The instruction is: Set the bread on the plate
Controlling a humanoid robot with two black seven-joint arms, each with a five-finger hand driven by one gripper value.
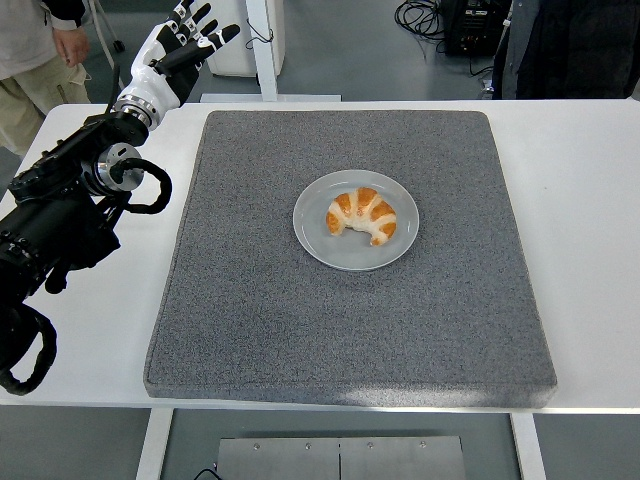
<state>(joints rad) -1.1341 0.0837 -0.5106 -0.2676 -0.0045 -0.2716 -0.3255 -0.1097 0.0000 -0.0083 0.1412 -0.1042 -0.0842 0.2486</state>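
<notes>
Head view of a white table (590,200) bearing a large grey mat (250,300). The plate (318,240), round and pale grey, sits on the mat slightly above the mat's middle and well apart from every edge of it. The plate holds one thing only: the bread (361,215), a golden-brown crescent with pale bands, lying within the plate's rim and touching no other thing. The curved back of the bread faces away from the table's near edge, and its two tips point toward that edge. The left hand (178,50), white with dark fingertips, hangs beyond the plate's far-left side, past the mat's far-left corner and above the table's far edge; its fingers (208,14) are spread apart and grasp nothing. The black left arm (70,215) runs from that hand down along the left side of the mat, well apart from the plate. A person (40,45) stands beyond the table, further left of the plate than the hand.
</notes>
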